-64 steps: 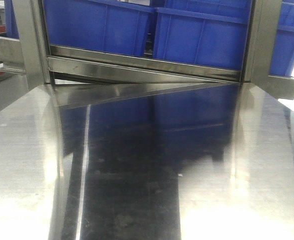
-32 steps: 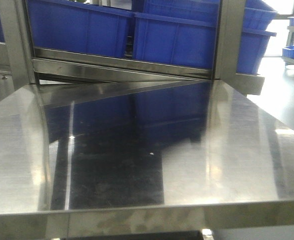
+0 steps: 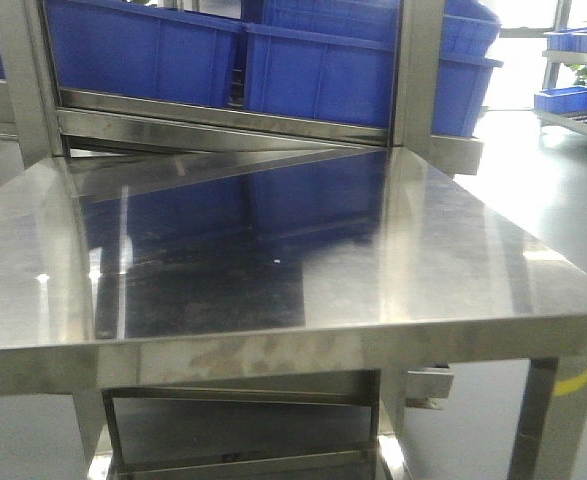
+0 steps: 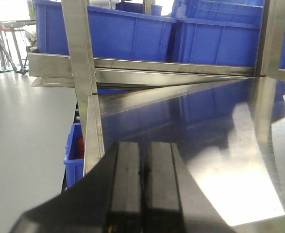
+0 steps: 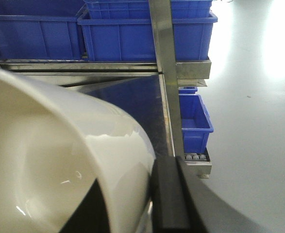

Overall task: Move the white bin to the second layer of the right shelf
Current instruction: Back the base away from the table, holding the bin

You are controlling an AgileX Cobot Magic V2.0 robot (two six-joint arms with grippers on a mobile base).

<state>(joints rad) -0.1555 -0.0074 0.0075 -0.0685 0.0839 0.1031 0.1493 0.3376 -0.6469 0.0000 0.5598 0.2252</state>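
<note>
- Polished steel fills the front view. A table point(image 3: 273, 250) mirrors the blue crates point(image 3: 313, 70) that stand on the rack at 12 o'clock, and grey floor with more crates lies at 2 o'clock. Neither arm shows here, nor the white bin.
- In the left wrist view, the left pincer point(image 4: 144, 148) at 6 o'clock is clenched on nothing, its two dark fingers pressed side by side near the table's left edge. It looks parked so that the other arm can carry. A steel upright point(image 4: 81, 58) rises at 11 o'clock. A low blue crate point(image 4: 73, 150) sits beside the table at 9 o'clock, which the front view hides.
- Only the right wrist view shows the white bin point(image 5: 59, 145), glossy and filling 6 to 9 o'clock. The right pincer point(image 5: 130, 194) grasps its wall, with one dark finger point(image 5: 169, 194) flat against the outside. That pinch suits a tub without handles. A rack post point(image 5: 164, 58) stands at 12 o'clock, and small rollers point(image 5: 196, 157) show at 4 o'clock. I cannot tell which level is the right shelf second layer.
</note>
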